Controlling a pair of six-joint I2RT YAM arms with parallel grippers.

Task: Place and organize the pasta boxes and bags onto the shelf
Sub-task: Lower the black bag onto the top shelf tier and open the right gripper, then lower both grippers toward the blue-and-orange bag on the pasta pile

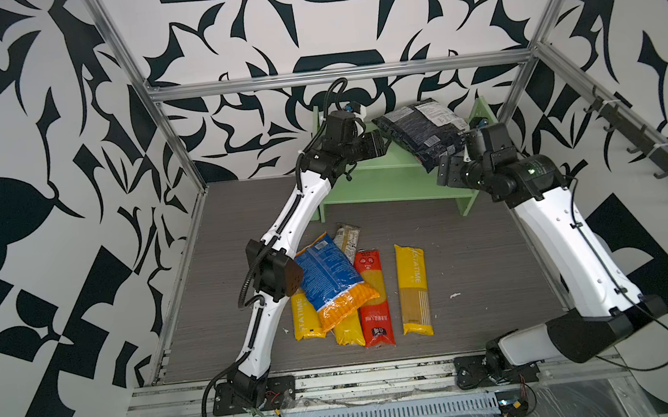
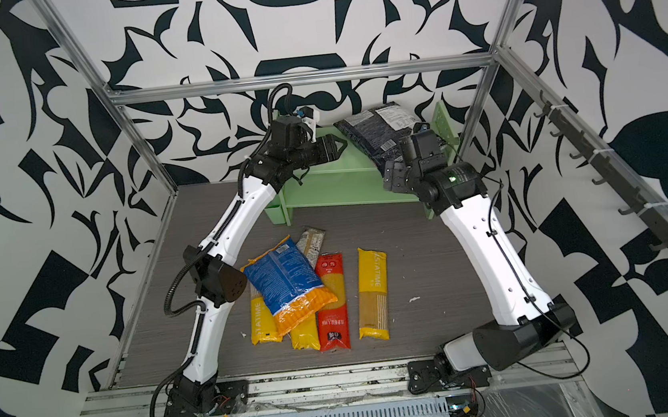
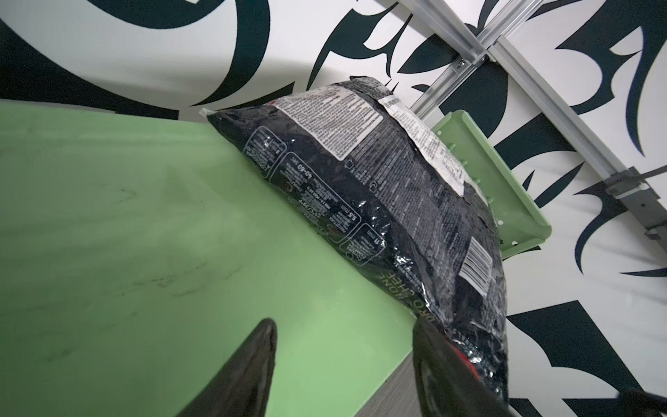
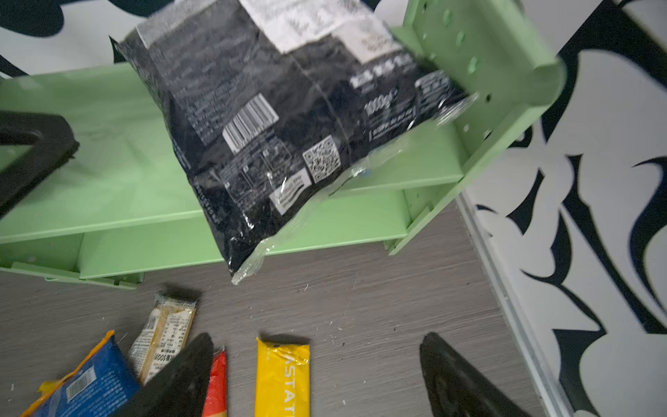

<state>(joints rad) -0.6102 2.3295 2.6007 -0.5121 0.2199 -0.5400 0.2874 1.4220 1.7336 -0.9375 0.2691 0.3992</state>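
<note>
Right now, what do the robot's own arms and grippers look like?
The left arm and right arm have white shells on the long links, black joints and black base plates. A ribbed black conduit loops along the left; a thin black cable runs down the right, whose wrist housing shows a green light. The left gripper and right gripper have black, tapering fingers.

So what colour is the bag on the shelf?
The black bag carries white labels; it shows clearest in the right wrist view.
</note>
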